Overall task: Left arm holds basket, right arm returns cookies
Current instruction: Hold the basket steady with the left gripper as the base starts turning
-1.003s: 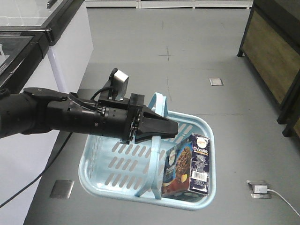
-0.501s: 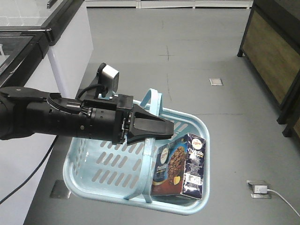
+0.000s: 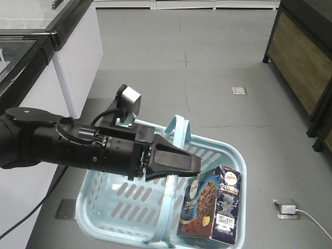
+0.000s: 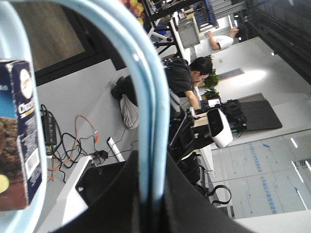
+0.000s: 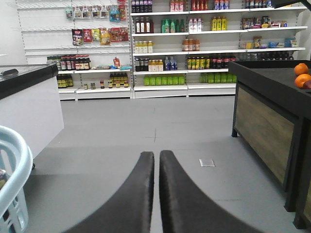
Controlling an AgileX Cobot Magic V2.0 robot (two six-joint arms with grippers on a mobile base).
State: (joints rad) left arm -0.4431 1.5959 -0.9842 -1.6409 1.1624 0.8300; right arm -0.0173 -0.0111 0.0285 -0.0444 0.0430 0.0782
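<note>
My left arm (image 3: 67,145) carries the light blue basket (image 3: 119,207) above the floor. The left gripper (image 3: 193,165) is shut on both pale blue loop handles (image 3: 177,129), which run up between its jaws in the left wrist view (image 4: 150,121). The cookies (image 3: 212,210), a dark navy box with chocolate-chip pictures, stand upright in the basket's right end, and show at the left edge of the left wrist view (image 4: 19,136). My right gripper (image 5: 156,156) is shut with nothing between its fingers, out in the air to the right of the basket rim (image 5: 12,165).
A white freezer cabinet (image 3: 78,62) stands at the left and a dark wooden shelf unit (image 3: 301,62) at the right. Floor sockets (image 3: 286,208) with a cable sit in the grey floor. Stocked shelves (image 5: 170,48) line the back wall, and a person (image 4: 189,73) is nearby.
The left arm and basket swung left, then came back right and lower in the frame. The cookie box rode along in the basket's right end.
</note>
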